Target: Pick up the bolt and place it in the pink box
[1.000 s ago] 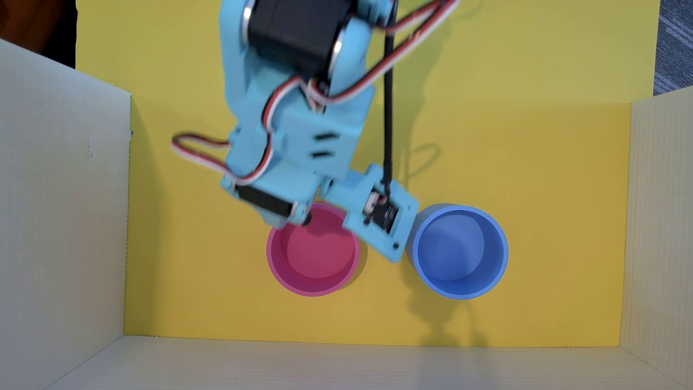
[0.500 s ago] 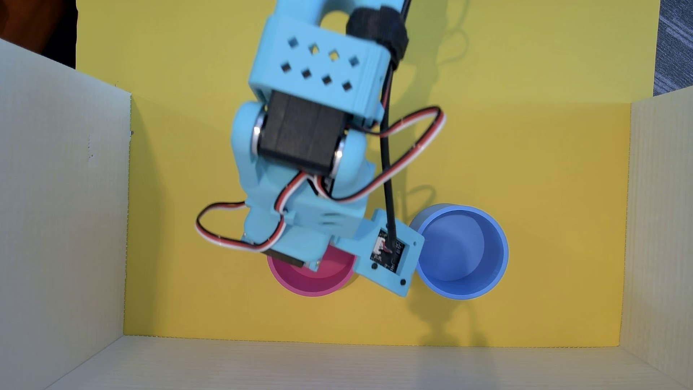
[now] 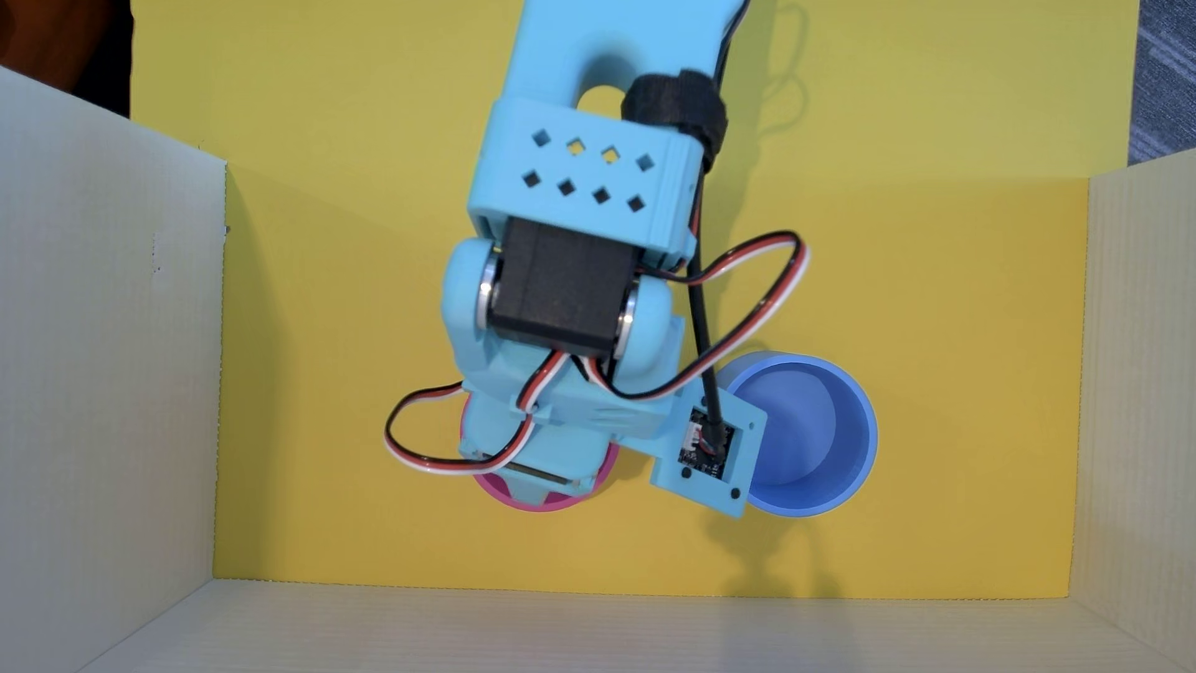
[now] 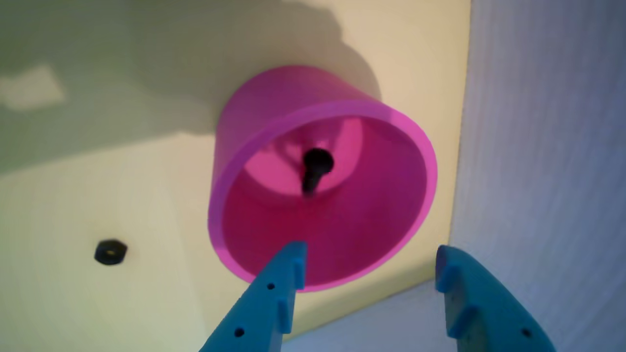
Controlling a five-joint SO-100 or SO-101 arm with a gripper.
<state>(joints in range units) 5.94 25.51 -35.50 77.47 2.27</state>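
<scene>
Only the wrist view shows the bolt (image 4: 315, 168) lying inside the pink box (image 4: 391, 122), with the gripper (image 4: 370, 261) spread empty above it (overhead, the arm hides both).

bolt (image 4: 315, 168) inside pink box (image 4: 254, 127) | gripper (image 4: 371, 264) spread, empty | poss. nut (image 4: 110, 252) on mat

Bolt (image 4: 315, 168): small, black, rounded head, lying inside the cup, seemingly on its flat bottom.
Pink box (image 4: 274, 102): round magenta cup, upright on yellow floor.
</scene>
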